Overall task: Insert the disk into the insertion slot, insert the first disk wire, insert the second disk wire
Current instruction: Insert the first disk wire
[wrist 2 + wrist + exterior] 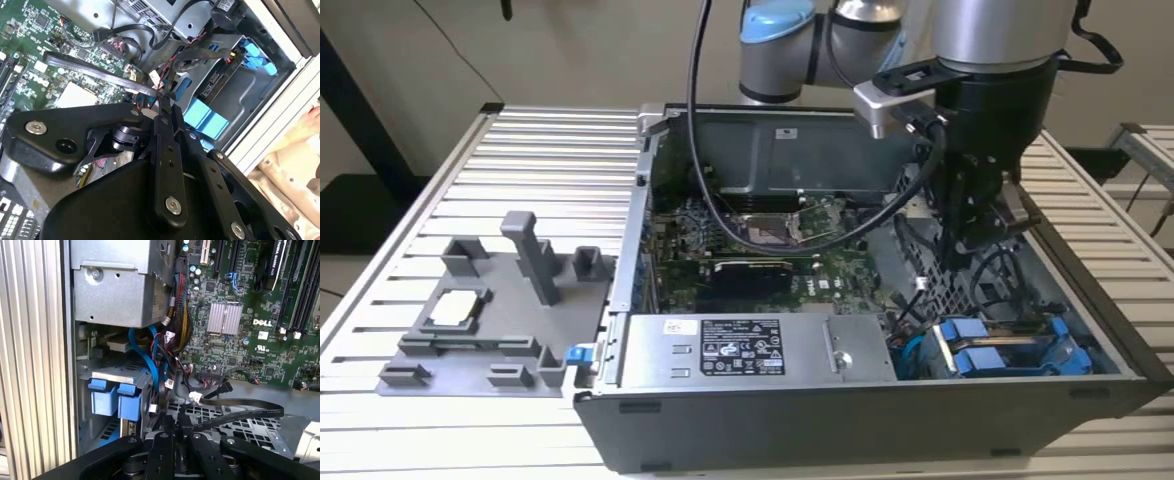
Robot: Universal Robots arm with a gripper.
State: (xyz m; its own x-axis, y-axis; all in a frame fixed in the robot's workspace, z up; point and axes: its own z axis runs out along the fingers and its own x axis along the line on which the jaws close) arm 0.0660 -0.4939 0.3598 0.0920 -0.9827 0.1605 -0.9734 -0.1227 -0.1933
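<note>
My gripper hangs inside the open computer case, over the perforated cage. In both wrist views its fingers are shut on the end of a flat black disk wire, which loops away across the cage. The insertion slot, a grey bay with bright blue rails and tabs, lies in the case corner, a little way from the fingertips. The disk is hidden among the blue parts. A small white plug on red and black leads hangs just beyond the fingertips.
The grey power-supply box sits along the case's front wall and the green motherboard behind it. A bundle of wires crosses beside the bay. A grey fixture stands on the slatted table at the exterior view's left. A person's hand is outside the case.
</note>
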